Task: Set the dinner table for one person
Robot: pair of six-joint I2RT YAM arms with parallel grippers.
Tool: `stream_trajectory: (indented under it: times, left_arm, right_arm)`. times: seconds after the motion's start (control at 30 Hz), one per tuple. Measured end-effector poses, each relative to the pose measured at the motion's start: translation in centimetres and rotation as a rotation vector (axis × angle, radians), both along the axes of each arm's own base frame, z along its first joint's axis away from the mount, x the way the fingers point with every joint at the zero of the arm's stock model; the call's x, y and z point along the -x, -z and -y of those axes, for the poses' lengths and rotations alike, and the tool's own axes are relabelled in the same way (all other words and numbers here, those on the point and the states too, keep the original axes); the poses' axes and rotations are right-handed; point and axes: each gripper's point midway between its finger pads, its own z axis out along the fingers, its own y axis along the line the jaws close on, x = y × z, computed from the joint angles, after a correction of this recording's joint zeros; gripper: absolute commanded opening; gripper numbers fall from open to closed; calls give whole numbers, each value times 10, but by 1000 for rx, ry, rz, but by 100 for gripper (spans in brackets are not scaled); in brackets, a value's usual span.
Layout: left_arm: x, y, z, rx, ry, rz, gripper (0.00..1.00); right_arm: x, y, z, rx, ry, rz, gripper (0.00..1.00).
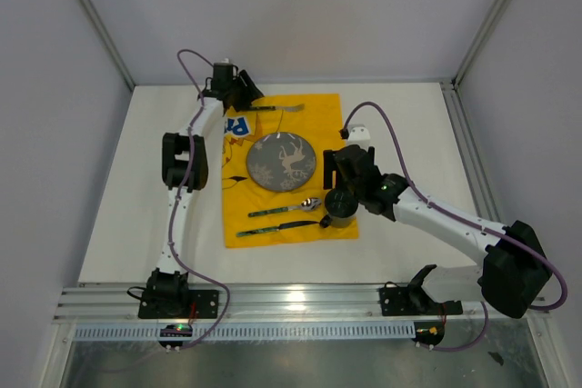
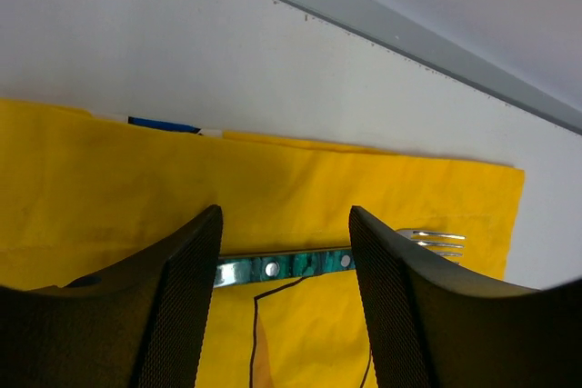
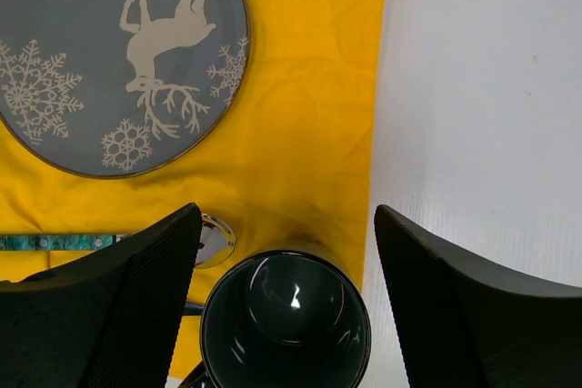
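Note:
The white dinner table (image 1: 136, 188) carries a yellow cloth (image 1: 332, 115) with a grey reindeer plate (image 1: 282, 163) in its middle. A fork (image 1: 277, 109) with a teal handle lies along the cloth's far edge. My left gripper (image 1: 245, 97) hovers open over that handle (image 2: 291, 265), its fingers apart on either side, the tines (image 2: 436, 243) showing past the right finger. A dark mug (image 3: 286, 324) stands upright at the cloth's right front corner. My right gripper (image 3: 286, 211) hangs open above it, not touching it.
A spoon (image 1: 291, 207) and a knife (image 1: 273, 228) lie side by side on the cloth in front of the plate; the spoon's bowl (image 3: 216, 238) is just left of the mug. Metal frame rails (image 1: 455, 97) border the table.

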Motion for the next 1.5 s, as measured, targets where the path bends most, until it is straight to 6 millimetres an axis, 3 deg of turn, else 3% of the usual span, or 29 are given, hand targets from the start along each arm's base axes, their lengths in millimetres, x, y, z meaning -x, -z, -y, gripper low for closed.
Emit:
stream_trajectory:
  times: [0.67, 0.93, 1.1, 1.3, 1.43, 1.5]
  left_arm:
    - [11, 4, -3, -15, 8, -34, 55]
    - [13, 1, -4, -32, 18, -40, 63]
    - [12, -14, -6, -48, 23, -13, 67]
    - [12, -58, -11, -72, 19, 58, 68]
    - [26, -78, -17, -97, 8, 54, 67]
    - [42, -74, -22, -116, 5, 11, 67]
  right_arm:
    - [3, 0, -1, -12, -13, -3, 80]
    - [7, 7, -1, -10, -25, -20, 80]
    - [7, 7, -5, -26, -40, -20, 80]
    - [8, 8, -9, -42, -55, -21, 80]
    - [7, 6, -12, -57, -60, -15, 80]
    - [7, 5, -13, -62, -63, -13, 80]
